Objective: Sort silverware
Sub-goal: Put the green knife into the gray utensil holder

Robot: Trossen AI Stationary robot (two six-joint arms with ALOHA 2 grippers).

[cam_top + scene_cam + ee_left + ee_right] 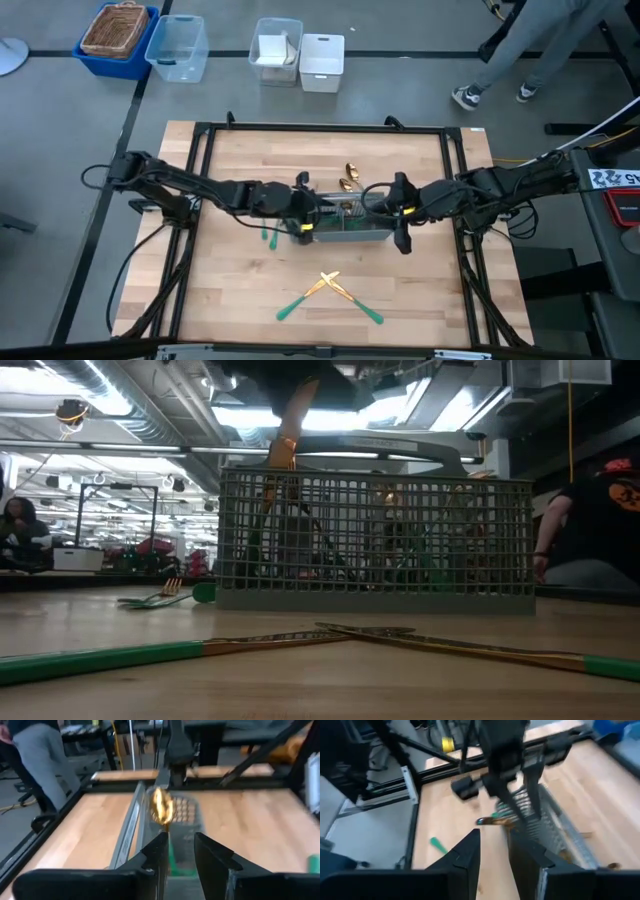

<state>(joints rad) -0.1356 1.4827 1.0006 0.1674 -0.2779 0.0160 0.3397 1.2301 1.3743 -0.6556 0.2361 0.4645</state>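
The grey mesh caddy stands mid-table. My left gripper hovers open over its left end. A gold-headed piece of silverware with a green handle stands tilted in the caddy, handle down, beyond its fingers. My right gripper hangs open at the caddy's right end with nothing between its fingers. Two green-handled pieces lie crossed near the front edge. Gold spoons lie behind the caddy, and a green-handled fork lies to its left. My left gripper stands with its jaws apart and the green handle of the upright piece beyond them, not between them. The piece's lower end is down in the caddy.
Black frame rails run around the wooden table. Beyond the far edge stand a blue bin with a basket, a clear bin and white bins. A person stands at the far right.
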